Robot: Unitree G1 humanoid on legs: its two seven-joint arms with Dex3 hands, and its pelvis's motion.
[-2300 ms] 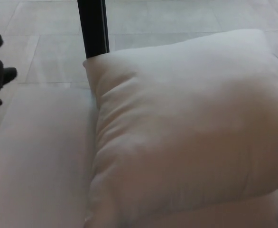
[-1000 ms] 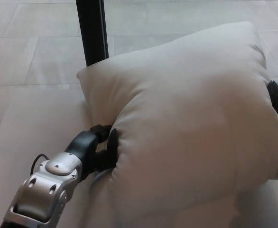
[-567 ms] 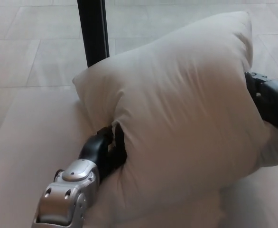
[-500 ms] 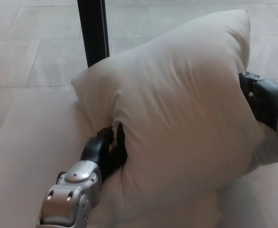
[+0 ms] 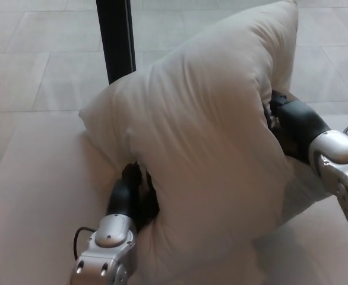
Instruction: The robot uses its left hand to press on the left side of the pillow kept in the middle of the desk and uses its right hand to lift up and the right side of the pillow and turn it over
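Between the left robot hand (image 5: 132, 193), fingers buried unreadably in its lower left edge, and the right robot hand (image 5: 279, 116), fingers hidden behind it, the pillow (image 5: 203, 148) stands tilted on the bench (image 5: 37, 196), roughly half-turned, with tipping over left.

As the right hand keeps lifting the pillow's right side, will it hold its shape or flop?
The pillow probably flops: it dents deeply where the left hand presses in. It seems light, since the right hand props its raised side from behind. Standing partly tilted, it may well topple over leftward.
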